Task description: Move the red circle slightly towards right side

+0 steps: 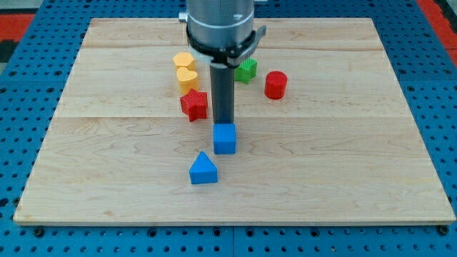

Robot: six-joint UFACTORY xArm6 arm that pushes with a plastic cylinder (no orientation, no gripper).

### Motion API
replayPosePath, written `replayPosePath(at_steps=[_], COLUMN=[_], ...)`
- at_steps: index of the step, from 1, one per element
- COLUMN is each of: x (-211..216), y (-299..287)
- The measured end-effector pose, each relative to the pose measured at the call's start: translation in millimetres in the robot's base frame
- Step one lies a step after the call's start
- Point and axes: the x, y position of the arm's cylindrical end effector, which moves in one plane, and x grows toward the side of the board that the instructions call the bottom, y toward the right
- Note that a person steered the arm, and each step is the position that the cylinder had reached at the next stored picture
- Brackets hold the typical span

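Note:
The red circle (275, 84) stands on the wooden board (343, 157), right of centre near the view's top. My tip (223, 122) is the lower end of the dark rod; it sits just above the blue cube (224, 138) and right of the red star (194, 105). The tip is well to the left of and below the red circle, not touching it.
A green block (247, 70) is partly hidden behind the rod, left of the red circle. A yellow hexagon (183, 61) and a yellow heart (188, 78) sit above the red star. A blue triangle (203, 169) lies below the blue cube.

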Motion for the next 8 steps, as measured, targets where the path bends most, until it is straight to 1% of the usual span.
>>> replayPosePath(at_steps=[1,3,5,7,8], x=[7,0,-27,-68,-76], y=[-6,-5,0,10,63])
